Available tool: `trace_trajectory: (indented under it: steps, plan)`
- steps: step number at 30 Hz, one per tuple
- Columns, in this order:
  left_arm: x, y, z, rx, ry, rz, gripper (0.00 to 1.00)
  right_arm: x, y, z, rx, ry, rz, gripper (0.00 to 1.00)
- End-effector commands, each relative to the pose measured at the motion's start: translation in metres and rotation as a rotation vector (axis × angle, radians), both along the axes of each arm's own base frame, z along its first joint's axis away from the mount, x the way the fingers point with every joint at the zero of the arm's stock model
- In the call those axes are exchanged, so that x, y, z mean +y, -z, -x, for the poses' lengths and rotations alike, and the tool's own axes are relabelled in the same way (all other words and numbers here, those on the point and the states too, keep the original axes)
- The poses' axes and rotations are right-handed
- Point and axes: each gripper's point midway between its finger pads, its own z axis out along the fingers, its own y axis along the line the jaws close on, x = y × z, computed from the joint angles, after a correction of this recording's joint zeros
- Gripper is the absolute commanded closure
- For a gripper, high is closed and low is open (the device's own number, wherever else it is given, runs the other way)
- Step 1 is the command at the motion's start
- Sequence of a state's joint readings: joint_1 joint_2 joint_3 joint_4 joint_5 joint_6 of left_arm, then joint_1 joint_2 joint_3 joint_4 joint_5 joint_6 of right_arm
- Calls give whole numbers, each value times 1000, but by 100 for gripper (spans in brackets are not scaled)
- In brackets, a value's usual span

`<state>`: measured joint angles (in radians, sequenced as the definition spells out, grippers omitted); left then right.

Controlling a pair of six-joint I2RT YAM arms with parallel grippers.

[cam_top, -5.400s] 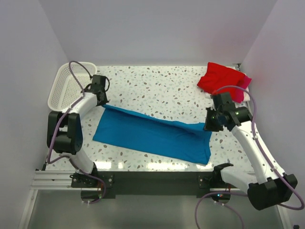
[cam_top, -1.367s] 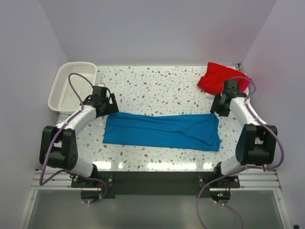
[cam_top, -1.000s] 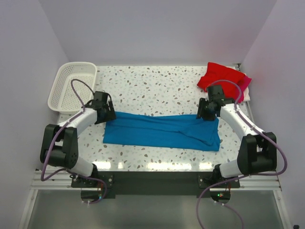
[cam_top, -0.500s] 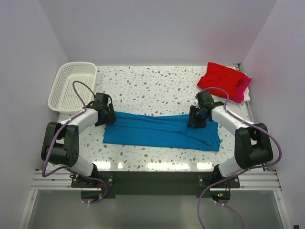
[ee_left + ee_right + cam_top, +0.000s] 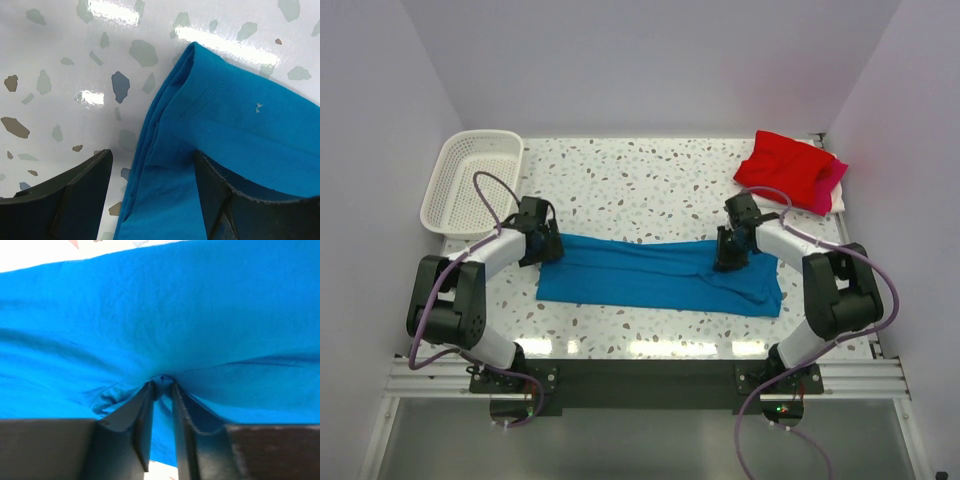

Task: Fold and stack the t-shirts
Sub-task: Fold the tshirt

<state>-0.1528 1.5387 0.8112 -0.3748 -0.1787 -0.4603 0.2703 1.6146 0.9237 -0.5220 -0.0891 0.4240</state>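
Blue cloth is your risk here: the right tool (image 5: 727,258) grips only a small pucker of the blue t-shirt (image 5: 655,275) near its right end, jaws almost together on it. Lift from that and, I judge, the top layer could peel away alone or the pinch could slip, and the long fold would open. Your left tool (image 5: 152,170) sits low at the blue t-shirt's left end, jaws apart astride the hem, holding nothing. Raise the right before it closes and that end will drag on the worktop (image 5: 650,190). Both arms reach forward, wrists pitched down onto the cloth. The blue t-shirt lies as a long strip; the red t-shirt (image 5: 782,165) and magenta t-shirt (image 5: 825,190) sit piled beyond its right end.
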Motion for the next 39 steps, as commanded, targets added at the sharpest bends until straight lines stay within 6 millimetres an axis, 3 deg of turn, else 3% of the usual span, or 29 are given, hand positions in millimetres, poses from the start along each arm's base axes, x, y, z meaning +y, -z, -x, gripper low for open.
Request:
trace_trajectory:
  steps: [1, 10, 14, 20, 29, 39]
  plan:
    - [1, -6, -8, -42, 5, 0, 30, 5, -7, -8, -43, -16, 0, 77]
    - [1, -4, -9, -36, 8, -1, 30, 8, -39, 5, -92, -15, 21, 87]
    - [1, -2, -7, -29, 11, -3, 31, 9, -44, 22, -89, -15, 31, 94]
    - [1, 0, -7, -24, 14, -4, 31, 14, -45, 47, -62, -13, 13, 96]
    - [1, 3, -5, -13, 16, -2, 32, 27, -35, 80, -5, -47, 13, 87]
    - [1, 5, -5, -8, 17, -4, 32, 41, -53, 101, 2, -92, 10, 59]
